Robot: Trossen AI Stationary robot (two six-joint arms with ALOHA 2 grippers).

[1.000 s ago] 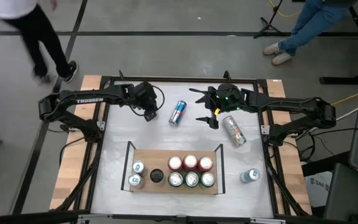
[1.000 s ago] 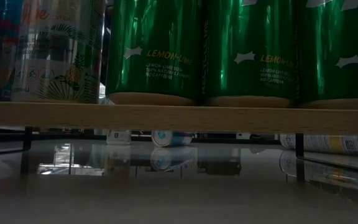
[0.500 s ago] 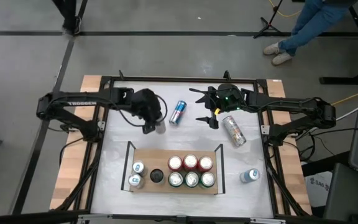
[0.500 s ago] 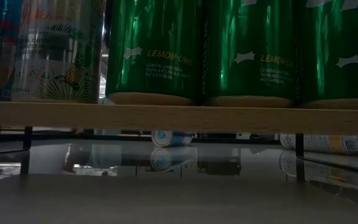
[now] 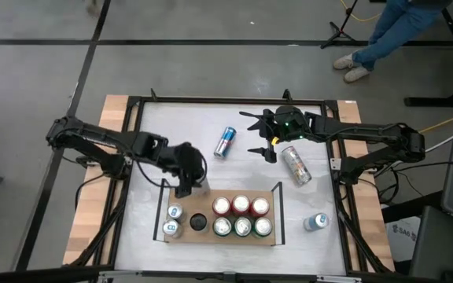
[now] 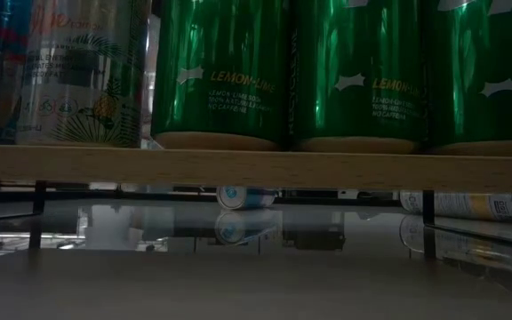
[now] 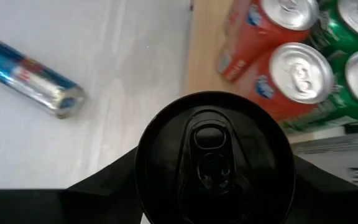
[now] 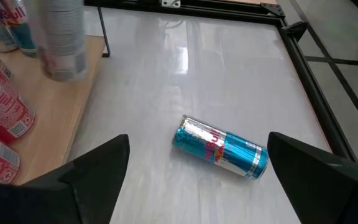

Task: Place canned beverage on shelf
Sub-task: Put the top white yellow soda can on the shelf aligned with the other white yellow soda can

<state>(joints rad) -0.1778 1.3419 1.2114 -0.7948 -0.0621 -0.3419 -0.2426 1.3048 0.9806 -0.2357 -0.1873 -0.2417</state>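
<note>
My left gripper (image 5: pixel 197 184) is shut on an upright can with a black top (image 7: pixel 213 155) and a pale body (image 8: pixel 64 37), just beyond the far long edge of the shelf (image 5: pixel 211 198). The shelf is a light wooden board with black end rails; several red, green and blue-white cans stand on it (image 5: pixel 242 217). My right gripper (image 5: pixel 252 134) is open and empty over the far part of the table, near a blue can (image 8: pixel 222 149) that lies on its side. My left gripper pinches the can's body between its two fingers (image 7: pixel 107 186), one on either side, just below the black top rim (image 7: pixel 160 205). The fingers come from above, pointing down. The can is upright; its bottom is clear of the table.
A blue can (image 5: pixel 225 142) and a silver patterned can (image 5: pixel 296 166) lie on the table beyond the shelf. A blue-white can (image 5: pixel 315 222) stands to the right of the shelf. The shelf has a black-topped can between the left cans and the red ones. People's legs show beyond the table.
My left gripper has carried the can, still upright, from the far left part of the table toward the near edge and a little right, up to the shelf's far edge. A person who walked past the far left corner has left the view.
</note>
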